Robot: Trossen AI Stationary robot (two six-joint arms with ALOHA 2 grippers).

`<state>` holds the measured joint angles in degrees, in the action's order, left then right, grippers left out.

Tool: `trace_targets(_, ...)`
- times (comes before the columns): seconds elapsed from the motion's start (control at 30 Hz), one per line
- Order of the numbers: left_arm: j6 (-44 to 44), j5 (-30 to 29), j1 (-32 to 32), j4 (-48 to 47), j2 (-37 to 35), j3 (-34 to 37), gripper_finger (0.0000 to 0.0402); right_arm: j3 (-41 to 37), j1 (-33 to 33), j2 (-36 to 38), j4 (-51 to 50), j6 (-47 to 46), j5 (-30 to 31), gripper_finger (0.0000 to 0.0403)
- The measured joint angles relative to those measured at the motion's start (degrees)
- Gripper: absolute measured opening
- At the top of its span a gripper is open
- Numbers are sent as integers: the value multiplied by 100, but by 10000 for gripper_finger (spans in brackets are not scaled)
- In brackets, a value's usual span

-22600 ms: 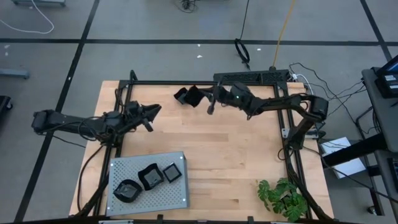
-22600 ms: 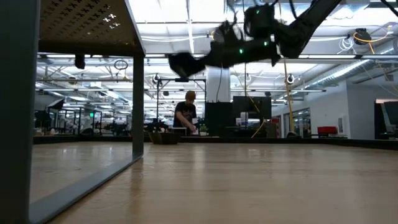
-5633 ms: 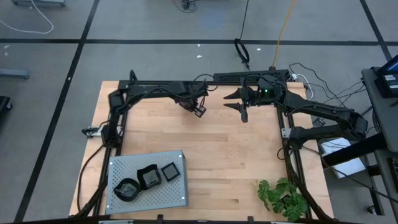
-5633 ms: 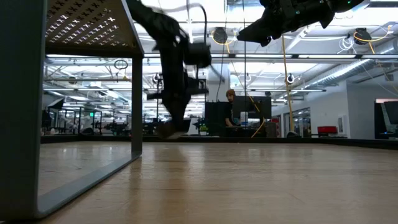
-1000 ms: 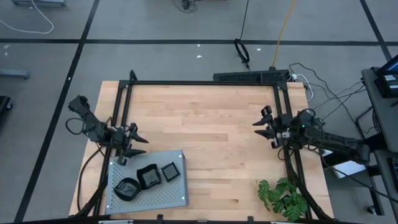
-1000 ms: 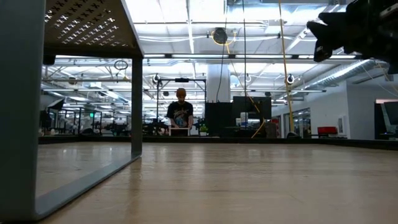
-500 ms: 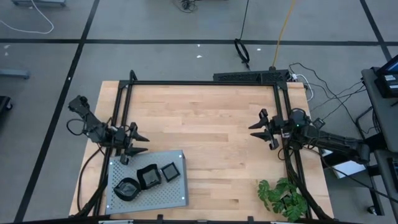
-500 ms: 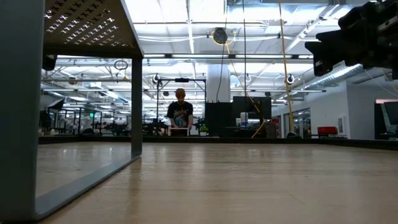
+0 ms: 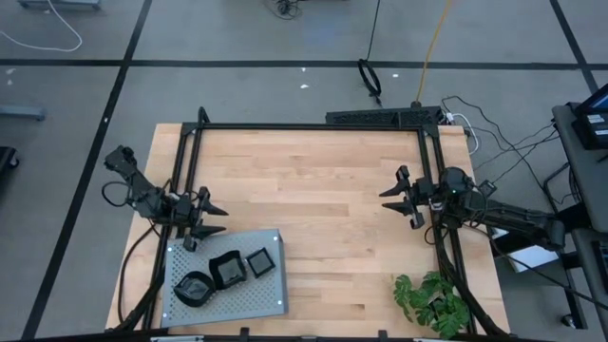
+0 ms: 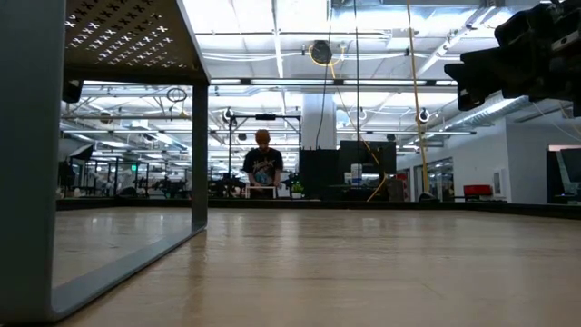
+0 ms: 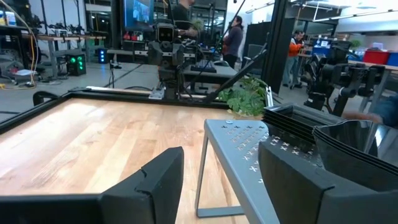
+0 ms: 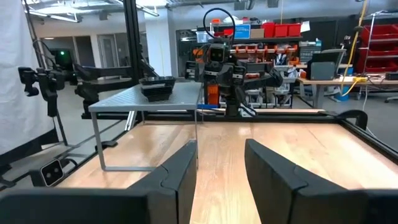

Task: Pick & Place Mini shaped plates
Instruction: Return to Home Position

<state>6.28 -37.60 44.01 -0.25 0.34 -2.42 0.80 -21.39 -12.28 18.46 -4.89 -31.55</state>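
So both arms are parked at the sides of the wooden table (image 9: 313, 228) and neither is carrying anything. The left gripper (image 9: 213, 218) hangs over the table's left edge, just past the far corner of the grey perforated shelf (image 9: 252, 299). Its fingers are spread apart with nothing between them, which is really clear in its own wrist cam. The right gripper (image 9: 391, 198) sits over at the right edge by the frame rail, pointing inward across the table. Its fingers are apart too, with just bare wood showing through the gap. The two grippers face each other and are well apart. The mini shaped plates (image 9: 228, 270) are all up on top of that shelf in the near-left corner of the table, in three glossy black piles. There's a roundish pile (image 9: 193, 290) nearest the edge, a wavy-edged square pile in the middle that I already pointed to, and a small square pile (image 9: 261, 262) just beside it toward the table's centre. I can't count the plates in each pile from here. A potted plant (image 9: 432, 299) is in the near-right corner. From table height you mostly see a shelf leg, the right arm poking in at the top, and a person (image 10: 263, 165) way off in the room behind.
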Motion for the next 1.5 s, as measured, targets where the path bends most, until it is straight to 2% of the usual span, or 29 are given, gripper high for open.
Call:
trace_targets(0.47,-2,0,-2,2,0,0,187,-2,0,-1,2,0,-2,126)
trace_targets(0.93,-4,0,-2,2,0,0,211,-2,0,1,2,1,-3,125)
trace_targets(1.5,-2,0,0,2,2,0,212,-4,1,0,2,1,-4,125)
